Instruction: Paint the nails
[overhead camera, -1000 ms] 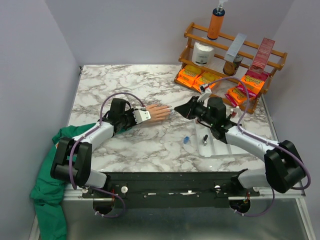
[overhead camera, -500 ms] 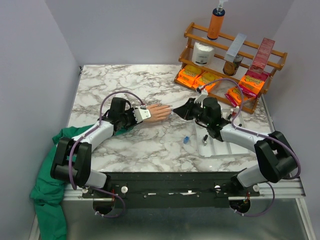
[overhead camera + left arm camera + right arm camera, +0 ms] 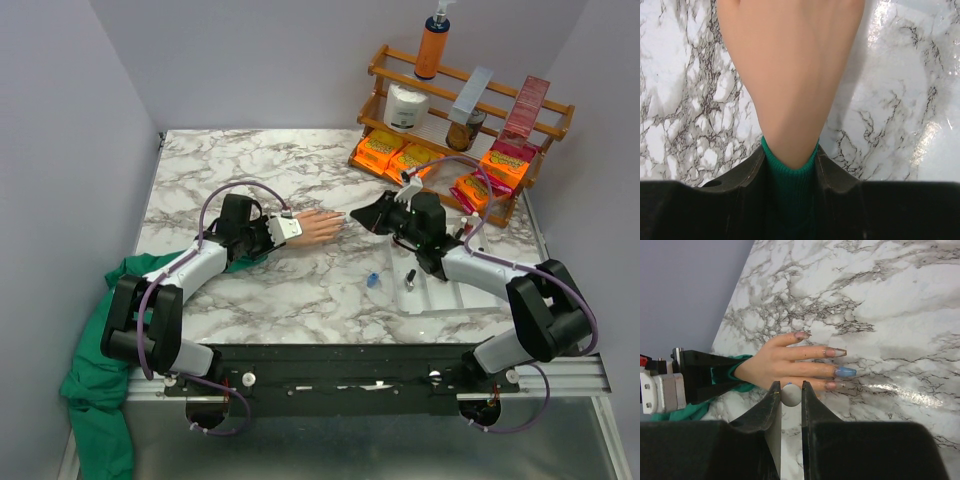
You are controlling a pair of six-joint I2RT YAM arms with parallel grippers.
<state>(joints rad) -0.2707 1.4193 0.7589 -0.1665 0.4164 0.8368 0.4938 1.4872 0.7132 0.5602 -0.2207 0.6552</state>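
Note:
A small peach fake hand [image 3: 318,227] with a green sleeve lies flat on the marble table, fingers pointing right. My left gripper [image 3: 287,229] is shut on its sleeved wrist [image 3: 790,172]. The right wrist view shows the hand [image 3: 775,365] and its long nails: one is blue [image 3: 845,372], and the others are pale pinkish [image 3: 836,353]. My right gripper [image 3: 362,217] hovers just right of the fingertips. It [image 3: 790,389] is shut on a round grey brush cap [image 3: 790,395]. The brush tip is hidden below the cap.
A small blue bottle [image 3: 372,281] stands on the table below the right gripper. A clear tray [image 3: 445,298] holds a black-capped bottle [image 3: 409,277]. A wooden rack [image 3: 470,105] with orange packets and bottles is at the back right. Green cloth [image 3: 95,385] hangs off the left edge.
The right arm's elbow has drawn inward, and its gripper has shifted slightly near the fingertips. The left arm and the fake hand have not moved.

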